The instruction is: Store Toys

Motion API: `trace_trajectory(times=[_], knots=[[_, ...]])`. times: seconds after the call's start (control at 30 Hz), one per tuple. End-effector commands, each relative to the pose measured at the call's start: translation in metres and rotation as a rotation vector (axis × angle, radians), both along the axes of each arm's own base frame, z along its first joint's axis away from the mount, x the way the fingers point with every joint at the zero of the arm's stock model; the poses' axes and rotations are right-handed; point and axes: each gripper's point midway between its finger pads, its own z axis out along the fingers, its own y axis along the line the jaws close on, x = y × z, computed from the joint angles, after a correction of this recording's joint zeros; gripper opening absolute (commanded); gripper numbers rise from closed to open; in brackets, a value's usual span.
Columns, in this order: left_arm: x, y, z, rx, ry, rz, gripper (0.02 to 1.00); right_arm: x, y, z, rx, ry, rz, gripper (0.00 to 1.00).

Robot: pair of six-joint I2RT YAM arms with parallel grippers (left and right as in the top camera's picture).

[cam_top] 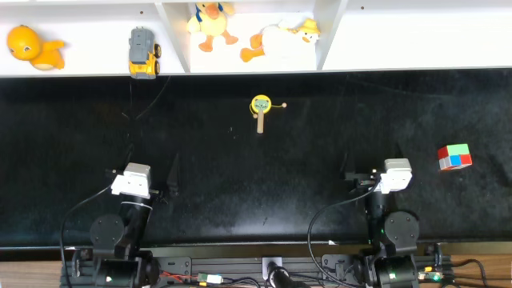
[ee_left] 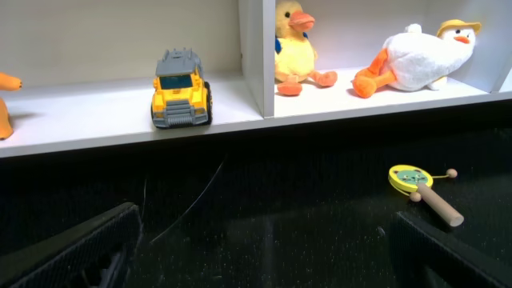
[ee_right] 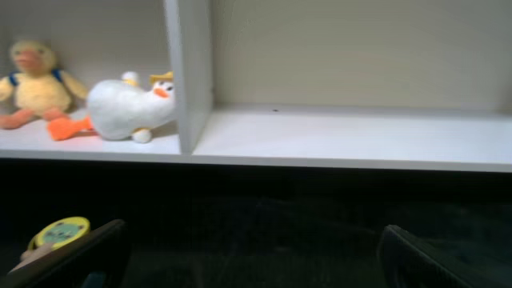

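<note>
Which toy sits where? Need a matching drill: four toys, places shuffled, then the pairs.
Toys
1. yellow truck
2. white plush duck
3. rattle drum
4. colour cube

Places
A. on the black table, at its right side
B. left shelf compartment
C. on the black table, near the middle, in front of the shelf
D. middle shelf compartment

Pairs: 1-B, 2-D, 3-C, 4-A
</note>
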Motion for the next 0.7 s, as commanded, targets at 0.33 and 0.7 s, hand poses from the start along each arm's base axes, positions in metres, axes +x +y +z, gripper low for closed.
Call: trace_trajectory(times=[0.33, 0.7], knots=[[0.0, 0.001, -0.001, -0.013, 0.0, 0.009, 0.996, 0.009, 0.015, -0.001, 0.078, 0.394, -0.301, 0.998], [0.0, 0.001, -0.001, -0.013, 0.0, 0.009, 0.998, 0.031, 0.096, -0.037, 0.149, 0.501, -0.324, 0.996]])
